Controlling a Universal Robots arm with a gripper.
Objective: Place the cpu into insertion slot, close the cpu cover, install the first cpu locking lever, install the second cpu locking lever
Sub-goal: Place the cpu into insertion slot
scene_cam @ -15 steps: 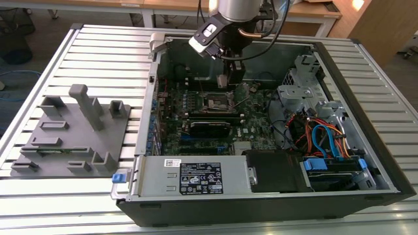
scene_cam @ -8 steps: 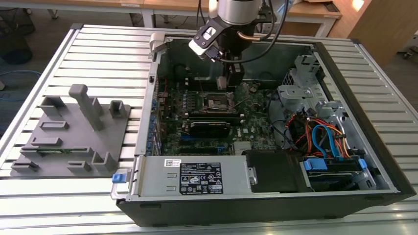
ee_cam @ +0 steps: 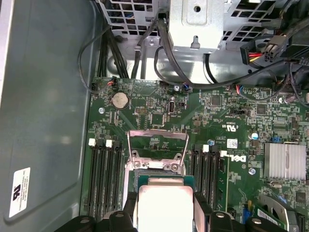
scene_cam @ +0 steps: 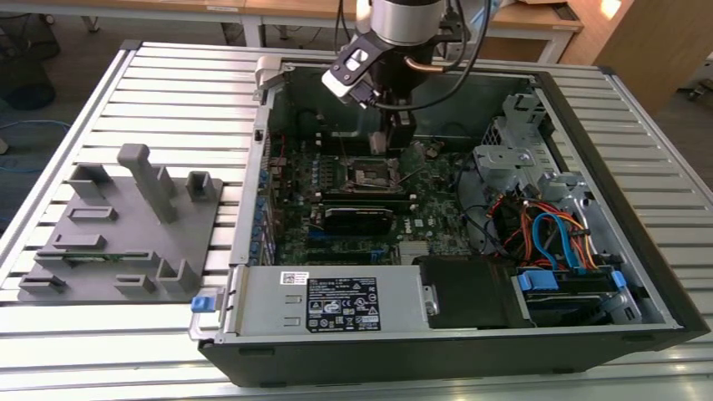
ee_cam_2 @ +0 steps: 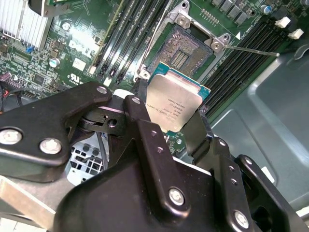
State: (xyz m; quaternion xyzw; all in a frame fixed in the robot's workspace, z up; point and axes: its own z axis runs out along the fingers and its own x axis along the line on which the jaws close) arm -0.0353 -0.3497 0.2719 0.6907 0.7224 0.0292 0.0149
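1. On the exterior view's left we see a grey fixture on the slatted worktop.
2. Next comes the open computer case, with the green board inside.
3. Mid-case, the arm hangs over the insertion slot.
4. In the second wrist view we see the fingers clamped on the cpu by two opposite edges. It is tilted, just over the slot's edge, not seated.
5. The slot is bare. In the first wrist view the cpu cover stands raised.
6. On the exterior view's right we note a drive cage and coloured cables.
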